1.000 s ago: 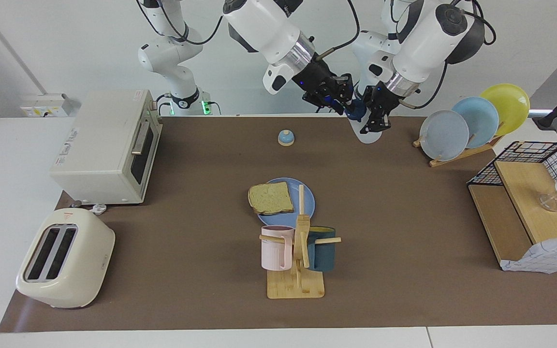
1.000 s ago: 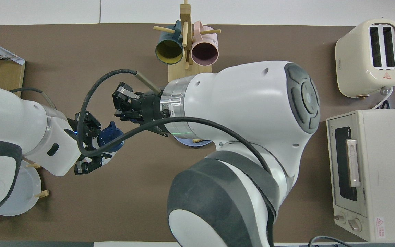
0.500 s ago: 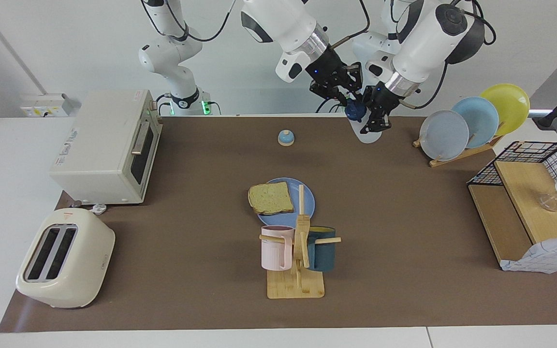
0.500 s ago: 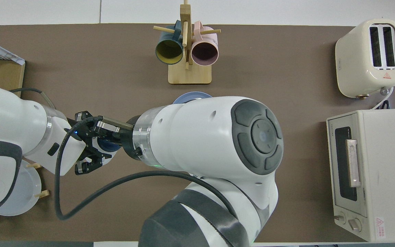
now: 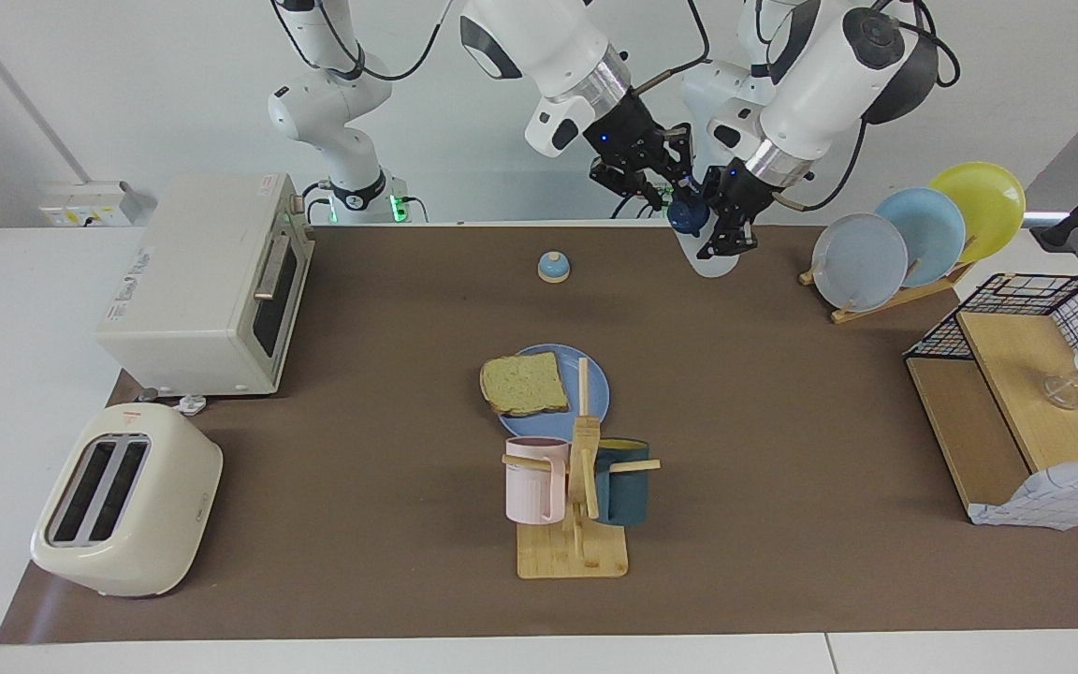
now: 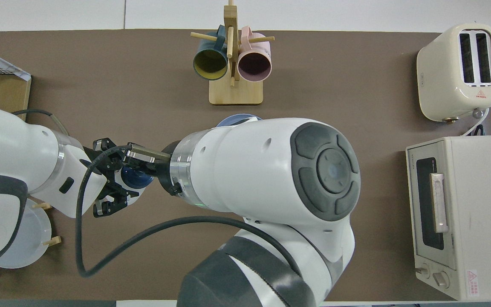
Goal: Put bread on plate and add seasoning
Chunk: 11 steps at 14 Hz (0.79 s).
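Facing view: left gripper (image 5: 731, 223) is clamped on the seasoning (image 5: 709, 255), held in the air over the robots' edge of the table, well apart from the plate (image 5: 595, 393). Right gripper (image 5: 659, 178) sits up against the navy cap; its fingers are apart, partly open. Bread (image 5: 524, 384) already lies on the plate, overhanging the rim toward the right arm's end of the table. Risks, as I judge them: two grippers crowded around one small soft bottle, so a misjudged pinch on the cap could twist the bottle in the left grip or squeeze out contents away from the bread. The mug tree (image 5: 578, 487) stands just beside the plate (a low approach could clip its pegs). Seasoning looks translucent white, tapering body, dark blue cap with loop; bread tan, speckled, darker crust.
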Available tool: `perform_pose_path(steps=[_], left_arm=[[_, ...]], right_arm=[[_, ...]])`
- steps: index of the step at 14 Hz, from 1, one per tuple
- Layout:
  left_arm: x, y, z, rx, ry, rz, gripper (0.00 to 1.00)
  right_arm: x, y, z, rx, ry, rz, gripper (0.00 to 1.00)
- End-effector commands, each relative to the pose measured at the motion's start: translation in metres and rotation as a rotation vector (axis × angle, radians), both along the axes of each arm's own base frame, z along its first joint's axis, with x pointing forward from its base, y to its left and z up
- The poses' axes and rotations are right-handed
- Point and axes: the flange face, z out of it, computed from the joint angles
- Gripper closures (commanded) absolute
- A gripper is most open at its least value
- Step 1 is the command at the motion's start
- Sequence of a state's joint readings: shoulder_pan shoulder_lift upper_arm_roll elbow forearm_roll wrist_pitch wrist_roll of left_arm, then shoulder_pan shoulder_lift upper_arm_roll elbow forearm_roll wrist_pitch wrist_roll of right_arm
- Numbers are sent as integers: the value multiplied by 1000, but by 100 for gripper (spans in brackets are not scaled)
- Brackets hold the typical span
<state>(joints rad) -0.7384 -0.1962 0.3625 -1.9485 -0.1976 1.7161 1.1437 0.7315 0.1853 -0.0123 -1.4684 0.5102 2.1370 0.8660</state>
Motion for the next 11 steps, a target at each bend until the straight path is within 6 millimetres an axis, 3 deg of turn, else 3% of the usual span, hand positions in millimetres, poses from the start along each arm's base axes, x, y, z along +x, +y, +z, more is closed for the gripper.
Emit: perform_pose_path(steps=[1,3,7,11], left_arm=[[-5,3,2,-11,8,18,100],[-5,3,2,-10,9,21,100],[-5,3,2,-11,7,21,100],[-5,3,2,-10,9,21,100]], right_arm=[[-2,-2,7,-12,-28,18,60],[-5,1,7,-11,-26,22,60],[-4,0,7,-13,-29,23,74],[-4,0,7,-27,-44,26,74]])
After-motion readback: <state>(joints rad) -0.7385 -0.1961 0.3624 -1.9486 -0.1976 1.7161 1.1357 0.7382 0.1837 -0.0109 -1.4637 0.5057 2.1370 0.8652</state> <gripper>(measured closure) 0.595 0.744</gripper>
